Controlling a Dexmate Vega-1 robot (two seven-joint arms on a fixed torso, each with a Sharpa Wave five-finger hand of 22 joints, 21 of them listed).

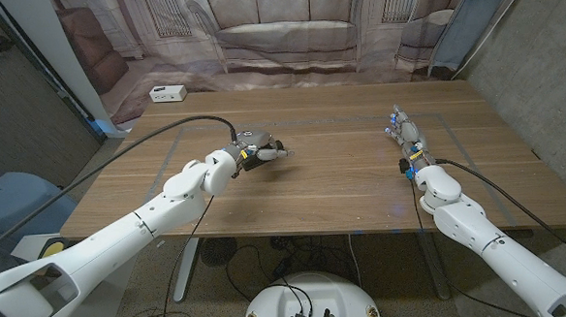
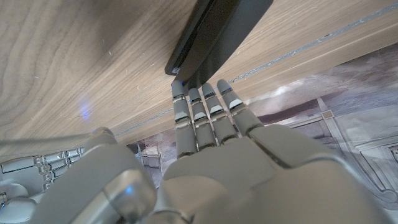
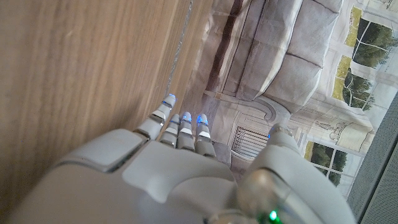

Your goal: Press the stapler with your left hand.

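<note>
The black stapler lies on the wooden table. My left hand reaches to it with fingers straight and side by side, and its fingertips touch the stapler's near end. In the head view the left hand is left of the table's middle, over the stapler, which it mostly covers. My right hand hovers above the right of the table, fingers extended and holding nothing. In the right wrist view the right hand has straight fingers above the wood.
A small white box sits at the table's back left corner. Thin tape lines mark a rectangle on the tabletop. A printed backdrop hangs behind the table. A blue seat stands off the table's left side.
</note>
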